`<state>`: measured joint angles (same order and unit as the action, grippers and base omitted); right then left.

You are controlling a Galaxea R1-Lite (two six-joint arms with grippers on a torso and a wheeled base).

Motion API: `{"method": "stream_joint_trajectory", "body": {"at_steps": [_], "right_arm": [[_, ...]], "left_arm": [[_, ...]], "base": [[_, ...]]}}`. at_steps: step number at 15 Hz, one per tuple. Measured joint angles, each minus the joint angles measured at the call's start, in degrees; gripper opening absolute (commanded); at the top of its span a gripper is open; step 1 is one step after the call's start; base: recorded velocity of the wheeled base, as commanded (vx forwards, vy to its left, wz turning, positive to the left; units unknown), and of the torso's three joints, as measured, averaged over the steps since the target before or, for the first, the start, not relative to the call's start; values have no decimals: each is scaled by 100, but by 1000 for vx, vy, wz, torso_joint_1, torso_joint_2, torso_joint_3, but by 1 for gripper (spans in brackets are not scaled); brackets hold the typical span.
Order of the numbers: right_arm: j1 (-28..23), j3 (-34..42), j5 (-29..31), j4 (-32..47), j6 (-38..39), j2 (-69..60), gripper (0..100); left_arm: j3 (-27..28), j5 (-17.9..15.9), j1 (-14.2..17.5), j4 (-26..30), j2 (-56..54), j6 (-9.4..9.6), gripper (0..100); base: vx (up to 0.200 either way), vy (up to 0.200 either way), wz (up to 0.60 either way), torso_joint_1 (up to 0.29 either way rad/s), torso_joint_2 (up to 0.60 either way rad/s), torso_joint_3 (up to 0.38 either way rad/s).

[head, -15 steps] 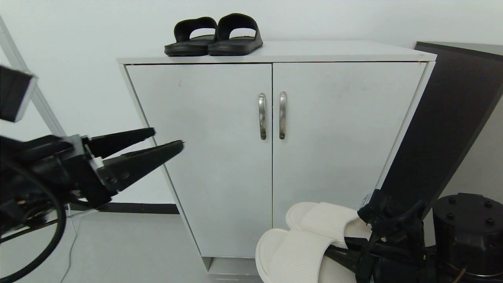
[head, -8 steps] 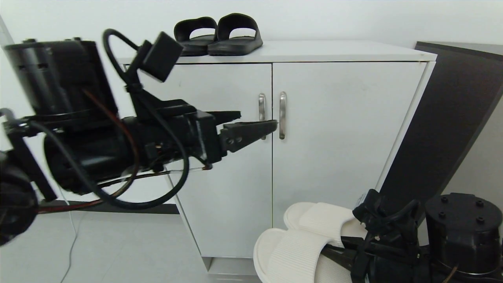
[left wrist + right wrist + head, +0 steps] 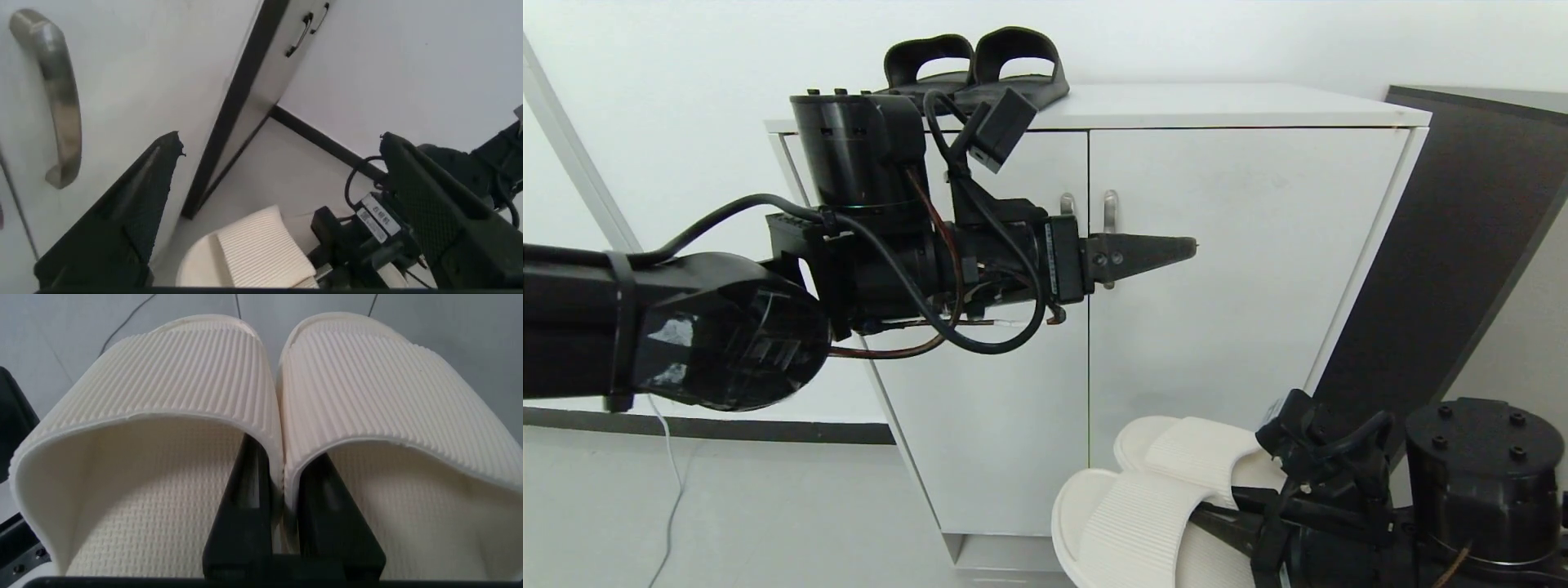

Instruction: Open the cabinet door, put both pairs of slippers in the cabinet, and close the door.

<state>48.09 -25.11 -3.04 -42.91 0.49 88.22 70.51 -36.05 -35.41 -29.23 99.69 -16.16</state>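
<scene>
Working on the first step: getting a door of the cabinet (image 3: 1241,106) open, with both doors shut flat for now. Holding the left gripper (image 3: 1184,245) out in front of the right door, fingers spread wide apart and nothing between them. Sitting just beside one handle (image 3: 69,106), not around it, going by the left wrist view. Gripping the white slippers (image 3: 1143,514) low down near the bottom of the right door, with the right gripper (image 3: 278,482) squeezed tight on the two touching inner sides of the pair. Leaving the black slippers (image 3: 1021,45) up on top of the cabinet, side by side, toward its left end. Plenty to go wrong from here. Could close on air and miss the handle, being off to one side of it. Could slip off the thin, smooth metal bar if grabbed only by the very tips. Could bump the white slippers with the door on the way out, held so close in front of it, and knock one loose. Could also nudge the black pair with the big left arm, raised so near them. Better to line up on the handle first, then pull slow and easy.
</scene>
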Motion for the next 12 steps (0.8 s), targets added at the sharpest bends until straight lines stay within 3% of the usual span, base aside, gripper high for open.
{"method": "stream_joint_trajectory", "body": {"at_steps": [3, 5, 8, 12], "right_arm": [[-2, -2, 6, -33, 5, 0, 0], [-13, -5, 6, -110, 0, 1, 0], [-22, 6, 11, -118, -11, 0, 0], [-22, 10, 17, -121, -13, -16, 0]], "left_arm": [[171, 154, 5, 28, 116, -28, 100], [245, 830, 5, 44, 166, -6, 100], [280, 1523, -107, 66, 223, 123, 100], [357, 2078, -190, 291, 375, 271, 100]], "base": [[0, 0, 0, 0, 0, 0], [0, 0, 0, 0, 0, 0], [0, 0, 0, 0, 0, 0], [0, 0, 0, 0, 0, 0]]}}
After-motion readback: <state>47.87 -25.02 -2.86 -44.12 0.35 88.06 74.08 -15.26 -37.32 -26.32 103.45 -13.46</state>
